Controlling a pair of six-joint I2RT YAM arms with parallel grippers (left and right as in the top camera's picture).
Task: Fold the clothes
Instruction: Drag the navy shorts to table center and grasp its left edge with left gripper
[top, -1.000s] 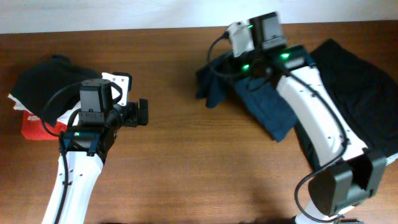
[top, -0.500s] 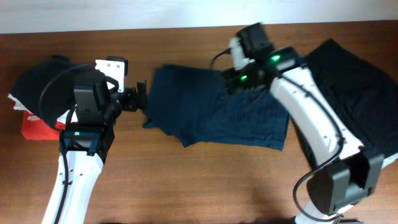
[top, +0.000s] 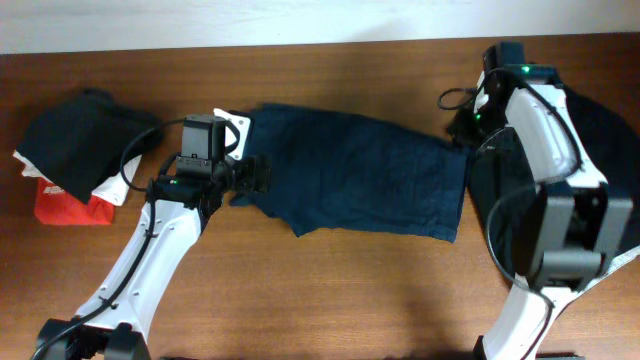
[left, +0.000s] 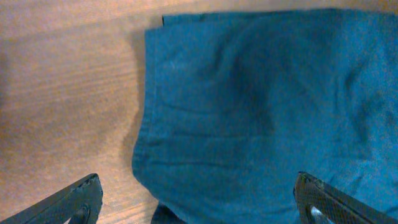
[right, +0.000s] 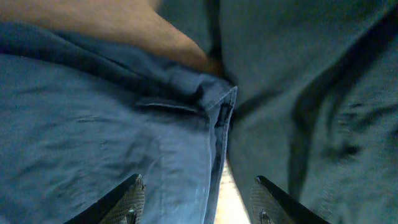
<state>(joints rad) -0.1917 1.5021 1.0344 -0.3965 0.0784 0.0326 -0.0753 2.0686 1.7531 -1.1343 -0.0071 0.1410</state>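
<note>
At table centre, navy blue textured cloth garment (top: 360, 180) lies spread flat on brown wooden table (top: 330, 290). Left gripper (top: 256, 176) sits at its left hem, fingers spread wide, nothing pinched. Right gripper (right: 199, 202) hangs over its right corner, fingers likewise apart. Larger thin black garment (top: 612, 150) lies at far right, just beside the navy one.

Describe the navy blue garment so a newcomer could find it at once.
On the brown wooden table, look at the upper middle, where one cloth lies spread flat. That navy blue garment is the only blue one; the black garment at the right edge and the black bundle at the left are not.
</note>
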